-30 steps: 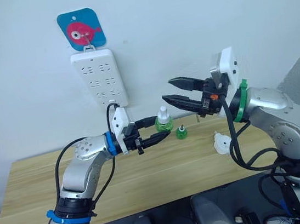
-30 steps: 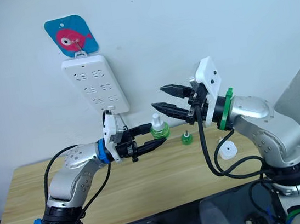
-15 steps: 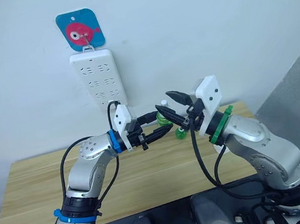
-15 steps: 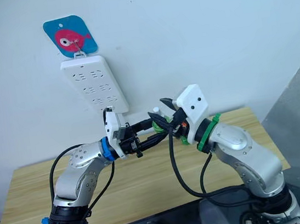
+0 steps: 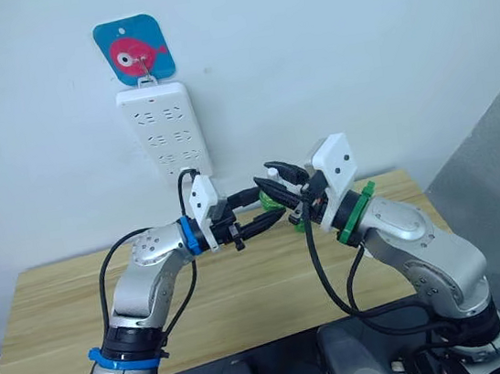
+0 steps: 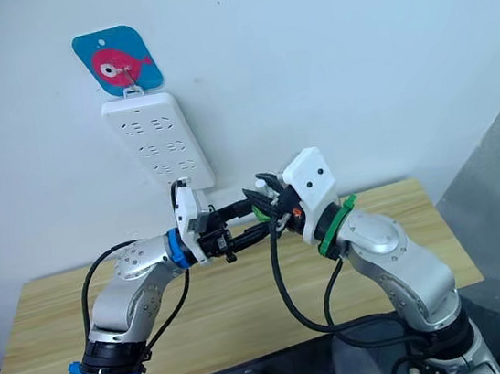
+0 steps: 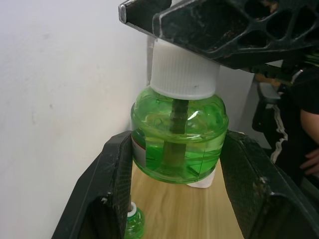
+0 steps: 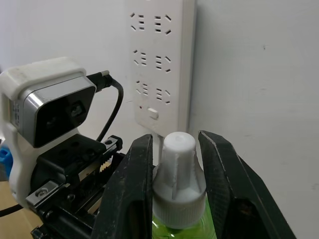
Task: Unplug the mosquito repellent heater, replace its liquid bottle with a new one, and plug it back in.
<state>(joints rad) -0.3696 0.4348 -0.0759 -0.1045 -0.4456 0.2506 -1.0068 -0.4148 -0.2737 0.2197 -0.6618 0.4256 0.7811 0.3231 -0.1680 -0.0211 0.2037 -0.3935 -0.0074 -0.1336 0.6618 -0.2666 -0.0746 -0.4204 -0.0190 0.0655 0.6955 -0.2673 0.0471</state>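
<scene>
A green liquid bottle (image 7: 178, 142) with a white cap (image 8: 178, 172) hangs in the air above the table, in front of the wall. My left gripper (image 5: 269, 208) is shut on its green body, one finger (image 7: 112, 179) on each side. My right gripper (image 5: 279, 179) comes from the opposite side and is shut on the cap, with its fingers (image 8: 137, 184) pressed against both sides of it. A second, smaller green bottle (image 7: 133, 221) stands on the table below. The heater is hidden behind my right arm in the eye views.
A white power strip (image 5: 169, 128) hangs on the wall under a blue fish hook plate (image 5: 133, 48), just behind the grippers. The wooden table (image 5: 245, 289) spans the scene below. A person's hand (image 7: 310, 162) and dark sleeve show past the table's right end.
My right arm swung left from the table's right side to the held bottle, and its open fingers closed onto the cap. The left gripper stayed at about the same height with the bottle.
</scene>
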